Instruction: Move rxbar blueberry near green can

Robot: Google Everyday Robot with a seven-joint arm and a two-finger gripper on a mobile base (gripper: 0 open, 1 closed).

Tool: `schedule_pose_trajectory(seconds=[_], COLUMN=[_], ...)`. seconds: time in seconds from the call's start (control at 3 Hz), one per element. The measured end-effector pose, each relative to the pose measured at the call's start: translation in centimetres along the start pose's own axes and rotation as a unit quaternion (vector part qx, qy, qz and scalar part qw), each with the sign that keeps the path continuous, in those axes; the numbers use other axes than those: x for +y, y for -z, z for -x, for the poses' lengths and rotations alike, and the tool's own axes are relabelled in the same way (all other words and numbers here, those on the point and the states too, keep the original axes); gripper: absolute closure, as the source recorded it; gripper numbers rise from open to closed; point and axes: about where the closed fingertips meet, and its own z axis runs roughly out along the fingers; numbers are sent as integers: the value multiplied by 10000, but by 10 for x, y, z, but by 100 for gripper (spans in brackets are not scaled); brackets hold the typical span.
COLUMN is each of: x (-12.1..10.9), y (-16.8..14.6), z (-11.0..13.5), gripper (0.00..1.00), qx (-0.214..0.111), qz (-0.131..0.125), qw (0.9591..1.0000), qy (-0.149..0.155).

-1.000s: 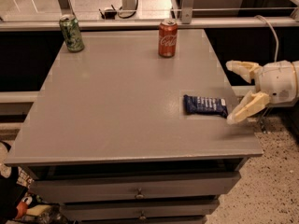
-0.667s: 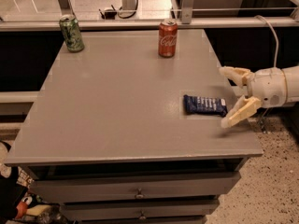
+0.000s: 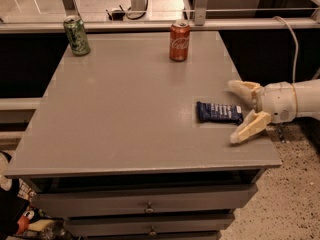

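Note:
The rxbar blueberry point(image 3: 219, 112), a flat dark blue bar with white print, lies on the grey table point(image 3: 130, 109) near its right edge. The green can point(image 3: 76, 35) stands upright at the table's far left corner. My gripper point(image 3: 237, 111) reaches in from the right, low over the table. It is open, with one pale finger point(image 3: 244, 87) behind the bar's right end and the other point(image 3: 248, 128) in front of it. The fingers straddle that end without closing on it.
A red Coca-Cola can point(image 3: 179, 40) stands upright at the far middle of the table. A cable runs behind the arm at the right. Drawers sit under the table front. A rail and posts line the far edge.
The gripper has moved left towards the bar, so its open fingers now flank the bar's right end. The bar and both cans have not moved.

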Motion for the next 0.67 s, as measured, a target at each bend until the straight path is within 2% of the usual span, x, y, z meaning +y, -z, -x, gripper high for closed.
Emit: schedule_pose_trajectory(seconds=[0.33,0.67], x=[3,3], y=[-6,-7], z=[-11,-10], gripper=[31,53], qx=[-30,-31], qz=[39,45], qw=[9999,9999], qy=[-112,-110])
